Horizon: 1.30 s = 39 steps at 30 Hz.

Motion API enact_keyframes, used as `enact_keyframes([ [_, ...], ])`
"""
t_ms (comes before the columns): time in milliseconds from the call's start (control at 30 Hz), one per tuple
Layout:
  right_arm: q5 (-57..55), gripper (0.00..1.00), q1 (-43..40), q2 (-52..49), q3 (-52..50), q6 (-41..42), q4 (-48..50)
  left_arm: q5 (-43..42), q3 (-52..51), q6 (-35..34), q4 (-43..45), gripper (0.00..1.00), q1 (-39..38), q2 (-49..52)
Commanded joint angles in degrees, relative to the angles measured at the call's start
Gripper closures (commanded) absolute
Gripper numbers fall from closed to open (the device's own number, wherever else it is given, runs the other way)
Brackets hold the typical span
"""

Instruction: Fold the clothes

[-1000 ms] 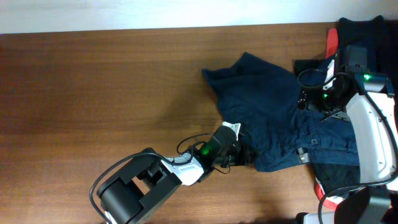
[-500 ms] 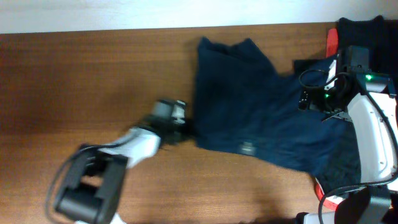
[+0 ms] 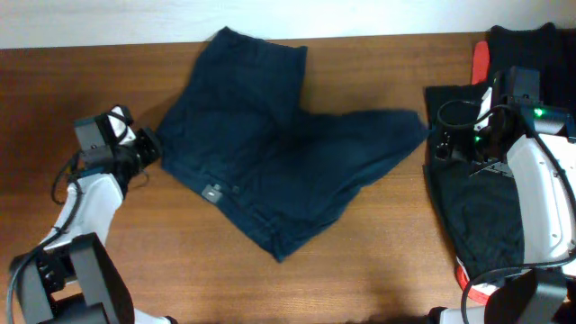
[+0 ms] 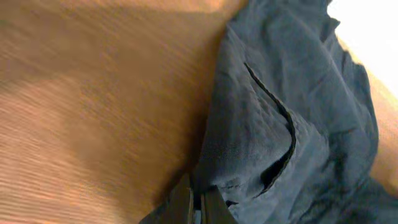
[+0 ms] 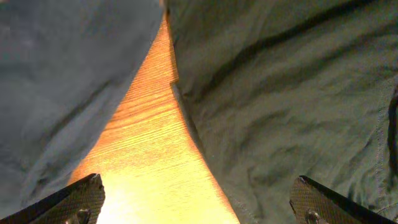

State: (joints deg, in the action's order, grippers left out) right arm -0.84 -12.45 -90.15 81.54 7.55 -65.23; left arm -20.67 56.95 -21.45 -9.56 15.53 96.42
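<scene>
Brown wood-grain table [image 3: 270,288], with a pale strip [image 3: 135,22] beyond its far edge. A black garment [image 3: 477,225] lies flat and wrinkled at the right side, running toward the near edge. A second black garment [image 3: 526,40] is bunched in the far right corner. A red cloth [image 3: 480,61] peeks out just beside it, and more red shows at the flat one's near edge. In the right wrist view, dark fabric fills the right, with a wedge of bare wood beside it.

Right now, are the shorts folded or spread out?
Spread out, not folded. The shorts lie open on the table, both legs splayed apart, with the left gripper pinching one corner.
</scene>
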Motion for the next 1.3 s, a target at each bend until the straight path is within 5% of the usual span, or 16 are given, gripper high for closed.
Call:
enact_keyframes([
  [0, 0.0, 0.01, -0.4, 1.0, 0.4, 0.5, -0.2, 2.7, 4.5, 2.1, -0.2, 0.99, 2.9, -1.1],
  [100, 0.0, 0.01, -0.4, 1.0, 0.4, 0.5, -0.2, 2.7, 6.7, 2.1, -0.3, 0.98, 4.7, -1.1],
  [133, 0.2, 0.01, -0.4, 1.0, 0.4, 0.5, -0.2, 2.7, 7.2, 2.1, -0.7, 0.89, 5.2, -1.1],
  [200, 0.2, 0.01, -0.4, 1.0, 0.4, 0.5, -0.2, 2.6, 8.1, 2.2, -2.7, 0.64, 5.4, -1.1],
  [233, 0.7, 0.01, -0.4, 0.9, 0.4, 0.5, -0.2, 2.0, 8.1, 2.3, -4.7, 0.2, 5.2, -1.1],
  [267, 1.5, 0.01, -0.4, 0.8, 0.4, 0.4, -0.2, 0.7, 8.1, 2.3, -8.4, 0.01, 5.1, -1.1],
  [500, 3.1, 0.01, -0.3, -0.2, 0.1, 0.4, -0.1, -1.4, 7.8, 2.2, -42.1, 0.01, 1.9, -1.1],
  [767, 8.5, 0.01, -0.3, -2.6, 0.0, 0.2, -1.4, -2.4, -1.0, -5.6, -42.5, 0.01, -10.0, -1.1],
  [933, 11.0, 0.01, 1.0, -3.9, -0.1, -0.5, -1.3, -2.5, -8.5, -10.9, -32.5, 0.09, -16.4, -1.0],
  [1200, 11.0, 0.01, 8.0, -12.8, -1.3, 0.3, 5.6, -1.9, -10.5, -11.1, -28.0, 0.93, -21.8, -0.9],
  [1267, 11.4, 0.01, 8.1, -15.6, -1.3, 2.3, 7.8, 0.8, -10.5, -11.1, -29.8, 1.0, -21.7, -0.9],
])
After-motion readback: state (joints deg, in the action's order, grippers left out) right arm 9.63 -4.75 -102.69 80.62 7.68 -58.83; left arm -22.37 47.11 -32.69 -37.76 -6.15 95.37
